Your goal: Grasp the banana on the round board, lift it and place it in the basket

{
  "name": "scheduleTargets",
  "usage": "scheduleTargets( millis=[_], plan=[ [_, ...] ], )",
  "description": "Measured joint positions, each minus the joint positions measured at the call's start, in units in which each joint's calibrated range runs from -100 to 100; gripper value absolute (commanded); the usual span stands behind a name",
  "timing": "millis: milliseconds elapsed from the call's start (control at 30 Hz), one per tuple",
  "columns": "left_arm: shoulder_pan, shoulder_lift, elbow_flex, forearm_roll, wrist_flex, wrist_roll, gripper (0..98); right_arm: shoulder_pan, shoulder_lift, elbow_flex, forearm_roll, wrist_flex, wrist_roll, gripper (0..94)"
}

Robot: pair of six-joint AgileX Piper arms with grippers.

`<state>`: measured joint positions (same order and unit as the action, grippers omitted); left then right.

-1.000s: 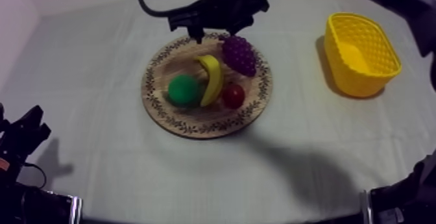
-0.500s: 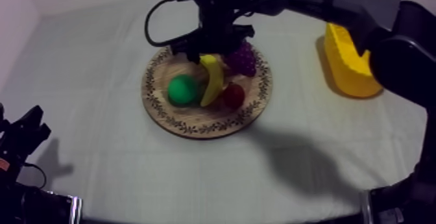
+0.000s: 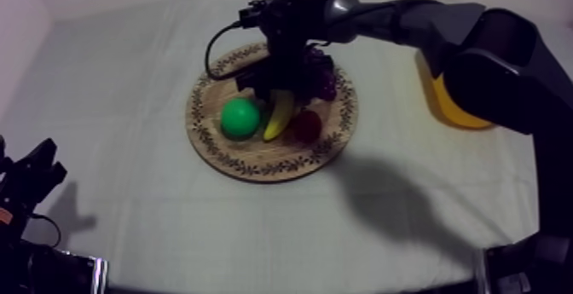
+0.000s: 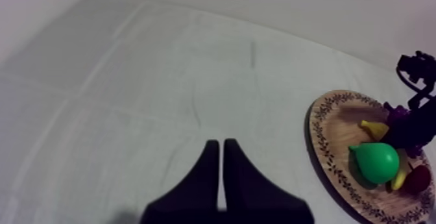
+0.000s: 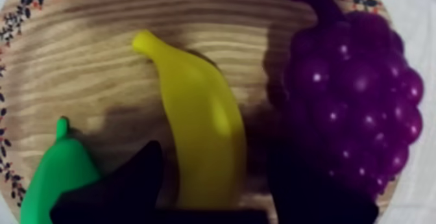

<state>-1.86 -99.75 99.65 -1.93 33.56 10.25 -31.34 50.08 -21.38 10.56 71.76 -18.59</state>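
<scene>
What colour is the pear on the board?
The pear is bright green, clearest in the top view.

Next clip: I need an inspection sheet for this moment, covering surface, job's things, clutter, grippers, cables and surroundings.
Surface: grey-white cloth, a few faint creases.
Job's things: banana lies on the board, between pear and grapes; basket stands toward the table's right side, partly hidden by the right arm.
Clutter: pear, grapes and small red fruit, all on the board.
Grippers: right gripper low over the board, jaws open, one each side of the banana; left gripper at rest on its side, jaws shut on nothing.
Cables: nothing seen lying on the cloth.
Surroundings: pale wall beyond the table.
</scene>
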Motion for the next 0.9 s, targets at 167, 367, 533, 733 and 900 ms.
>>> scheduleTargets(
  millis=[167,367,533,733,900],
  plan=[
    [0.00,0.00,0.00,0.00,0.00,0.00,0.0,0.11,0.75,0.20,-0.01,-2.07,0.08,20.6],
    [0.00,0.00,0.00,0.00,0.00,-0.03,0.0,-0.21,-0.92,2.18,-0.01,-2.90,-0.20,11.3],
    [0.00,0.00,0.00,0.00,0.00,-0.03,0.0,-0.96,-5.93,4.83,0.60,-2.08,-0.42,10.1],
    [0.00,0.00,0.00,0.00,0.00,-0.03,0.0,-2.03,-15.15,9.52,1.75,0.61,-0.58,9.9],
    [0.00,0.00,0.00,0.00,0.00,-0.03,0.0,-2.12,-25.44,13.22,4.15,3.49,-0.67,9.9]
  ],
)
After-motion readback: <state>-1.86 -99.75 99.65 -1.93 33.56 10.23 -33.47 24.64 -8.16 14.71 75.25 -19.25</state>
